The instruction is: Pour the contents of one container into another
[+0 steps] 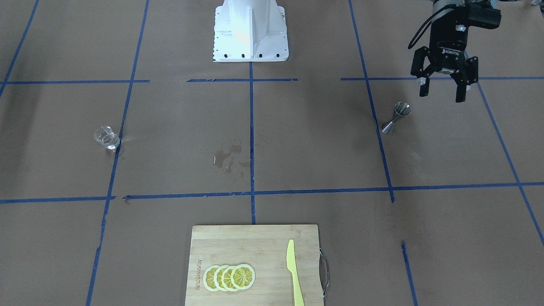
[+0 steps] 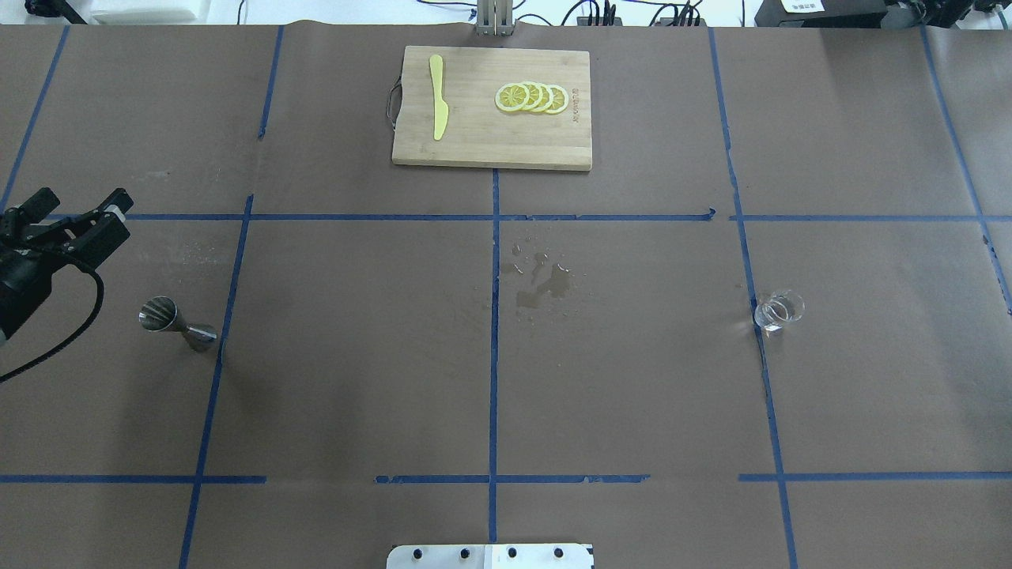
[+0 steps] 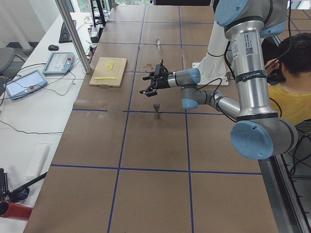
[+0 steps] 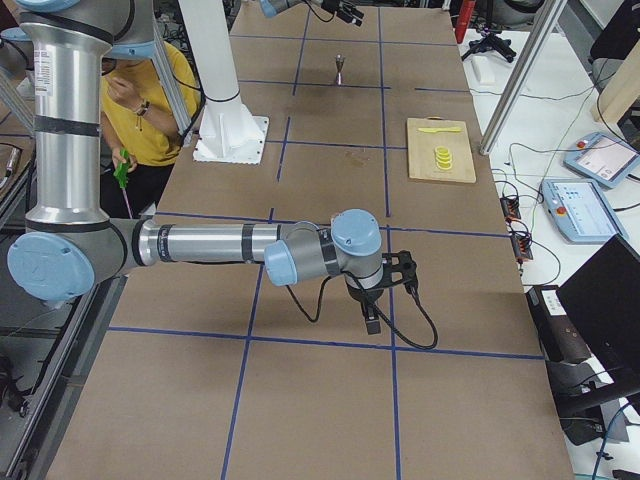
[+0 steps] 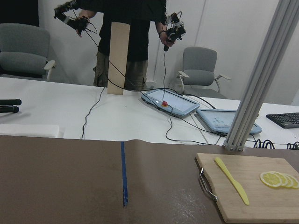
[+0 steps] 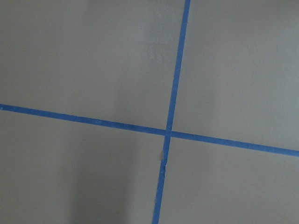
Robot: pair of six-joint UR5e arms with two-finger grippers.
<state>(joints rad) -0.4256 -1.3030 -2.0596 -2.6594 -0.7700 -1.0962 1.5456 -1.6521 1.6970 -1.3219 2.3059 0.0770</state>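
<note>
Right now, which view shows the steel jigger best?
Overhead exterior: the steel jigger is largest there, with both cones and the waist clear and nothing blocking it. The front-facing view shows it nearly as well, slightly smaller. Both side views show it upright but tiny. Neither wrist camera shows it.

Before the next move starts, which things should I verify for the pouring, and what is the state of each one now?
1. The glass cup stands upright, unheld: ok.
2. The jigger stands upright, mouth up: ok.
3. The left gripper hangs near the jigger, jaws open and empty: ok.
4. The right gripper, jaws open or shut: cannot tell.
5. Liquid in the glass cup: cannot tell.
6. The table dry between them: not ok, there is a wet patch at the centre.
</note>
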